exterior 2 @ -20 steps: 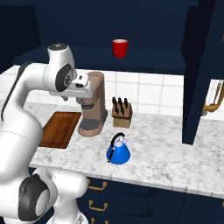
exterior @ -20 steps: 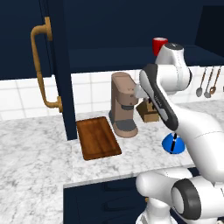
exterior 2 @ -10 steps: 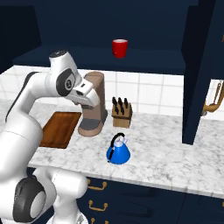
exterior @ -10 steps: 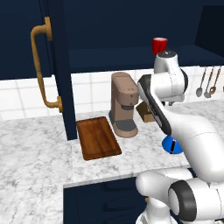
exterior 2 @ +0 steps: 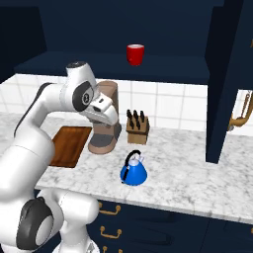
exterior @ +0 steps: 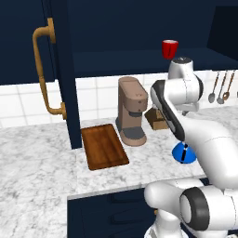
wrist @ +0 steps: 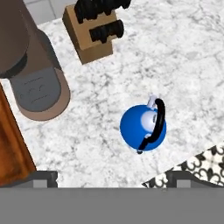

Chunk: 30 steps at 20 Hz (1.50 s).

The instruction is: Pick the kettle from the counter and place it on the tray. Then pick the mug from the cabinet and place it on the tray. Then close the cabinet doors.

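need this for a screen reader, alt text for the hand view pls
Seen from above, a small bright blue dome-shaped kettle with a thin black handle stands on the white veined marble counter. A tan coffee machine and a light wooden knife block stand beyond it.

Everything I see is evenly lit and flat, with no glare and no clear single lamp. The worktop (exterior 2: 197,168) reads bright and pale, while the cabinet (exterior: 121,32) above it is very dark, its shelf nearly lost in shade. The kettle (wrist: 143,127) casts only a faint soft shadow on the marble. Edges look slightly soft and blocky in all three views, though nothing is out of focus or warped.
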Tool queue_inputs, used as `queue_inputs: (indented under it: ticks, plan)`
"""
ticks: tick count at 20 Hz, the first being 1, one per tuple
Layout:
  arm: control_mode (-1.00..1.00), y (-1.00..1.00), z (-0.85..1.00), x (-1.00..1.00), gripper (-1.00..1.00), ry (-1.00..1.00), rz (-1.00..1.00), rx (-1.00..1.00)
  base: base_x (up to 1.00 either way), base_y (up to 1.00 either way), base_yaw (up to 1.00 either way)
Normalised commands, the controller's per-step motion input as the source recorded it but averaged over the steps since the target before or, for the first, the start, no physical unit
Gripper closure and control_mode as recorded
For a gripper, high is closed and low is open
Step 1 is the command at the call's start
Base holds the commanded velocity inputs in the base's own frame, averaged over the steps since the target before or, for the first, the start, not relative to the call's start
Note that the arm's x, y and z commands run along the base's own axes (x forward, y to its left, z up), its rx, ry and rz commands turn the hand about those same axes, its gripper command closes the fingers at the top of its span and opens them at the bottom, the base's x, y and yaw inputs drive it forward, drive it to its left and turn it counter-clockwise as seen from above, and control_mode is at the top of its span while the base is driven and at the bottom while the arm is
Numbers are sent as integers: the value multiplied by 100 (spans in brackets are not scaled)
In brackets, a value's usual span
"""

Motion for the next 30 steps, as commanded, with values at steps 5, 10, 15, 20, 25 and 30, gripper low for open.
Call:
queue_inputs:
  ticks: [5, 10, 15, 20, 25, 30]
  plan:
    - [-100, -55, -36, 3, -100, 8, 0, 6, 0, 0, 0]
    - [-100, -47, -30, 10, -100, 5, 0, 6, 0, 0, 0]
    - [-100, -31, -25, 6, -100, 2, 0, 1, 0, 0, 0]
    - [-100, -17, -12, 0, -100, 3, 0, 0, 0, 0, 0]
    - [-100, -7, -31, 1, -100, 0, 0, 2, 0, 0, 0]
    - [-100, -7, -35, 2, -100, 0, 0, 1, 0, 0, 0]
